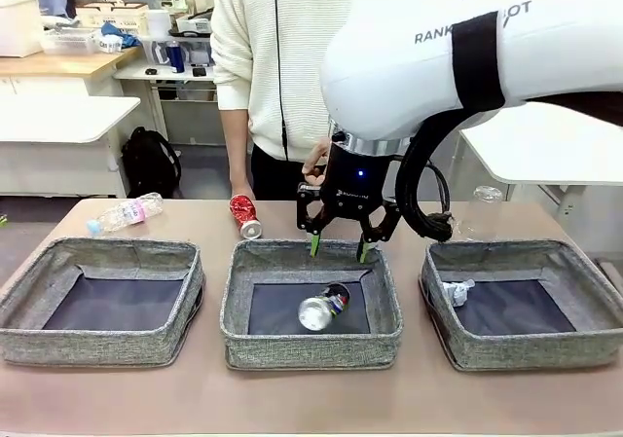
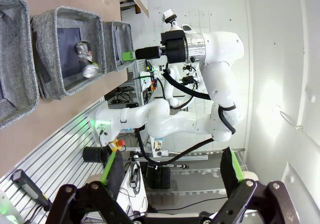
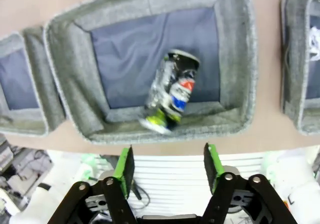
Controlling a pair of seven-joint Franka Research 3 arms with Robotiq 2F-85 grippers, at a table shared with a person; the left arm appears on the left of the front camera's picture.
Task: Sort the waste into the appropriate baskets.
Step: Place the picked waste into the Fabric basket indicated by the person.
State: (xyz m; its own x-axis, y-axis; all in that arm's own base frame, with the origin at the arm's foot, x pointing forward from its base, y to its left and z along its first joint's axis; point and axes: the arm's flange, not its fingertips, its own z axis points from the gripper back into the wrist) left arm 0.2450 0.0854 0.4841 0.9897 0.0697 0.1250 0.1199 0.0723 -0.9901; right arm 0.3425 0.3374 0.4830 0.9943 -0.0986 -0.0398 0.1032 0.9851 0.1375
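Right tool spread — three baskets, two cans

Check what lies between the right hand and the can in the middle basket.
Only bare air. The open right hand hangs over the middle basket, the can below it; front and right wrist views show this.

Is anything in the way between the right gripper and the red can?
Nothing visible. The right gripper hangs over the middle basket's near part; the red can lies on the table just beyond the far wall, toward the robot's left.
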